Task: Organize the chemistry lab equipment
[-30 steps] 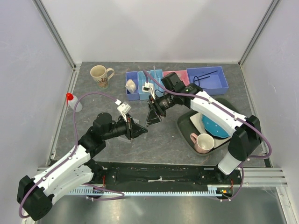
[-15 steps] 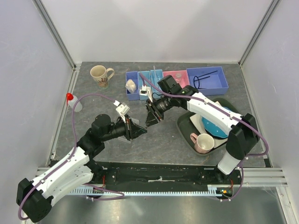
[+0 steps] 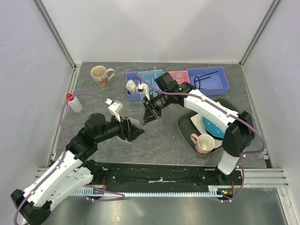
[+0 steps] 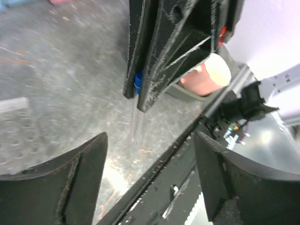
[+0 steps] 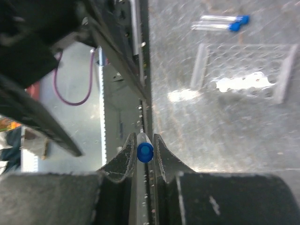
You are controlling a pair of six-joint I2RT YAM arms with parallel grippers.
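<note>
Over grey surface (image 3: 168,136), a tube (image 5: 145,151) is pinched in right jaws and could be knocked loose by gaping left jaws.

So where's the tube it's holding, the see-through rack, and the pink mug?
blue-capped tube (image 5: 145,152), right wrist view, on its blue cap.
clear rack (image 5: 243,70), right wrist view, on its holed top plate.
pink mug (image 3: 205,143), top external view, on its open mouth.

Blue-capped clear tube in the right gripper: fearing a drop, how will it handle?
The blue-capped clear tube, pinched at its cap by the right gripper, looks smooth, so probably slippery. See-through: likely light, perhaps fragile. Round, may roll.
</note>
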